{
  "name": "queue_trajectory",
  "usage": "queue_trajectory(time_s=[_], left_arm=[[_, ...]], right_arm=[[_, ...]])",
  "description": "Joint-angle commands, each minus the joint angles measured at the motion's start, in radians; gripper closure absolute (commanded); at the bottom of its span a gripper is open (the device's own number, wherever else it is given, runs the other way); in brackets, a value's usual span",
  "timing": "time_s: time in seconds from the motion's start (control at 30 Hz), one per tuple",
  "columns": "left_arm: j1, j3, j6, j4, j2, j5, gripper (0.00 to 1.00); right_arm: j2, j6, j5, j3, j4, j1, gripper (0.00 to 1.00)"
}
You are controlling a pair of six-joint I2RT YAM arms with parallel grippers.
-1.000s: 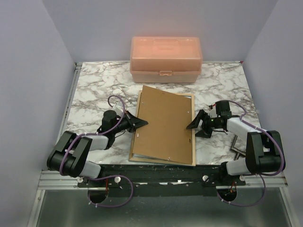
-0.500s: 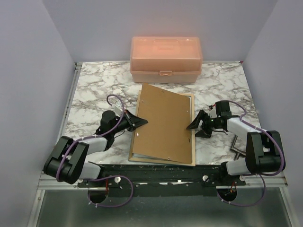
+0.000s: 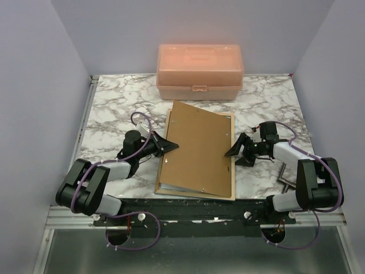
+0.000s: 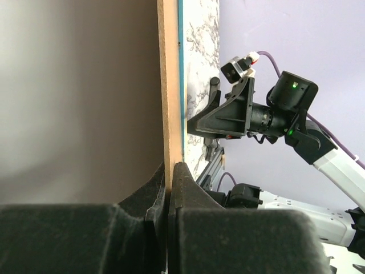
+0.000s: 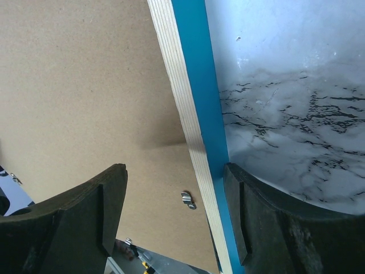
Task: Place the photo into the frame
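The frame (image 3: 232, 184) lies flat mid-table; its rim is light wood with a blue outer side (image 5: 194, 85). A brown backing board (image 3: 197, 148) is tilted over it, its left edge held up. The photo is hidden. My left gripper (image 3: 174, 146) is at the board's left edge, with its fingers (image 4: 185, 182) shut on that thin edge. In the left wrist view the gripper (image 4: 169, 168) faces the frame's blue side (image 4: 180, 85). My right gripper (image 3: 232, 153) is open astride the frame's right rim. In the right wrist view the gripper (image 5: 174, 171) has one finger over the board (image 5: 85, 85) and one outside the blue side.
A pink plastic box (image 3: 199, 64) stands at the back of the marble table (image 3: 114, 108). A small dark metal piece (image 3: 283, 174) lies by the right arm. A metal turn clip (image 5: 189, 200) sits on the board near the rim. Lilac walls close in both sides.
The left arm shifted a little, and its gripper tip edged slightly toward the back along the board's left edge. Frame and right gripper stay where they were; the board's left side rose slightly.
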Motion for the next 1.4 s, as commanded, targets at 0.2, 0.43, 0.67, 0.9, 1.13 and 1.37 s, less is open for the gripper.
queue_trajectory(time_s=[0.2,0.43,0.67,0.9,1.13,1.37], left_arm=[[-0.002,0.047,0.036,0.081,0.064,0.020,1.00],[-0.001,0.069,0.038,0.083,0.070,0.017,1.00],[0.029,0.066,0.032,0.096,0.066,0.041,1.00],[0.075,0.038,0.011,0.133,0.052,0.066,1.00],[0.079,0.043,0.002,0.163,0.088,0.074,1.00],[0.054,0.037,-0.010,0.203,0.126,0.070,1.00]], right_arm=[[0.001,-0.014,0.014,0.002,-0.019,0.000,0.26],[0.000,-0.025,0.036,0.013,-0.039,-0.001,0.27],[-0.007,-0.029,0.064,0.018,-0.049,-0.001,0.36],[-0.005,-0.034,0.084,0.013,-0.052,-0.001,0.49],[-0.001,-0.036,0.089,0.006,-0.047,-0.001,0.58],[0.001,-0.028,0.079,0.003,-0.038,-0.001,0.59]])
